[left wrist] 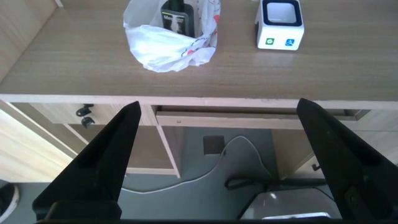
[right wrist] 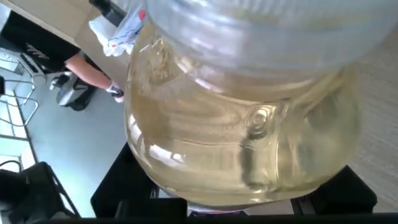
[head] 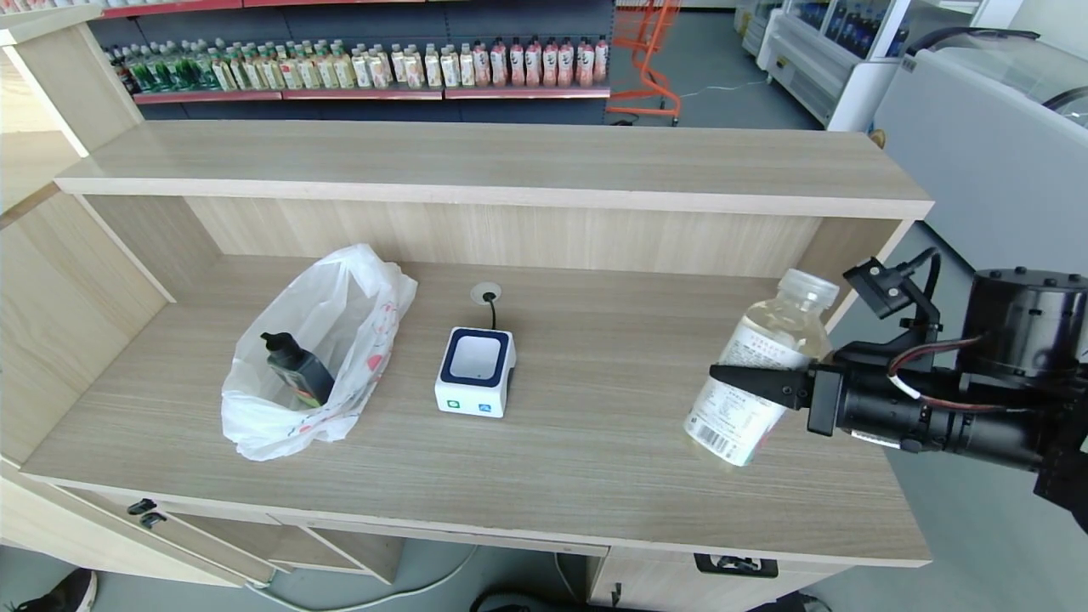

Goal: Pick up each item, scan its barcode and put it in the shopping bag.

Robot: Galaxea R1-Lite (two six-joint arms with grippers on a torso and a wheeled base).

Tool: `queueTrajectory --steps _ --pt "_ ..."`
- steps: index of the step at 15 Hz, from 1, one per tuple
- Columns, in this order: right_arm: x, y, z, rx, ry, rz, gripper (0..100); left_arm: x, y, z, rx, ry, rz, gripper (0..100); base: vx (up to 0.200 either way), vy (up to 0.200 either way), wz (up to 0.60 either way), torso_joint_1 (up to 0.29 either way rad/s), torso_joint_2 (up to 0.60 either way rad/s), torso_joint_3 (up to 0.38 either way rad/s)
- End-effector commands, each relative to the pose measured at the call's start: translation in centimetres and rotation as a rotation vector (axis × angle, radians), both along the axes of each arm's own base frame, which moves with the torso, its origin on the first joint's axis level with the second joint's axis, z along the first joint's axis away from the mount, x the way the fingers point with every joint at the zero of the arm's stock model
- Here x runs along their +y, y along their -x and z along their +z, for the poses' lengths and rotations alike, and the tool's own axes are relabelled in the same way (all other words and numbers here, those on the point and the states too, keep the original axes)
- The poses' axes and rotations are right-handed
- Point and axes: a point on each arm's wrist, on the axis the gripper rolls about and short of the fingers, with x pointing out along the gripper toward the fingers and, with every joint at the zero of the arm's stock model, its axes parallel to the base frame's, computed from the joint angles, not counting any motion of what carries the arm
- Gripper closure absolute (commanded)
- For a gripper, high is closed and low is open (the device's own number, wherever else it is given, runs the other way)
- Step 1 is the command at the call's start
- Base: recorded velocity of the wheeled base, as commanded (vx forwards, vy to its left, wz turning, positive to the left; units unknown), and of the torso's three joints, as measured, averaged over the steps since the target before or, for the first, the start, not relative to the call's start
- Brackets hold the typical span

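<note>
While your right pincer (head: 752, 382) clamped the clear bottle (head: 778, 340) above the right end of the counter (head: 595, 450), the scanner (head: 475, 371) sat mid-counter. The shopping bag (head: 280, 429) near the left end held one dark bottle (head: 296, 370). Scanning and bagging the clear one apparently remained.

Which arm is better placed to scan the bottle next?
Right: the right gripper grips the bottle above the counter, right of the scanner. The left gripper hangs open, empty, below the counter's front edge.
</note>
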Motion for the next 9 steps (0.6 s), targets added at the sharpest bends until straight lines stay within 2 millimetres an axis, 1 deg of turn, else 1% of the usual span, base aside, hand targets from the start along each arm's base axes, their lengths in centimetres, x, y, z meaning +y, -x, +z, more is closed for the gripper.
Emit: queueTrajectory --steps 1,3,5,6,9 --pt "0.7 2.2 2.4 -0.055 -0.040 0.083 100 0.0 0.0 0.0 0.000 0.000 -0.001 0 0.000 0.000 0.00 0.000 0.00 0.000" --pt "1.3 2.5 2.6 -0.051 -0.047 0.139 100 0.0 0.0 0.0 0.002 0.000 -0.001 0 0.000 0.000 0.00 0.000 0.00 0.000" --pt "2.1 4.3 3.2 0.000 -0.058 0.207 100 0.0 0.0 0.0 0.002 0.000 -0.001 0 0.000 0.000 0.00 0.000 0.00 0.000" --pt "2.2 4.9 3.4 0.013 -0.057 0.234 100 0.0 0.0 0.0 0.002 0.000 -0.001 0 0.000 0.000 0.00 0.000 0.00 0.000" --pt "2.8 5.9 3.7 0.034 -0.053 0.287 100 0.0 0.0 0.0 0.000 0.000 -0.001 0 0.000 0.000 0.00 0.000 0.00 0.000"
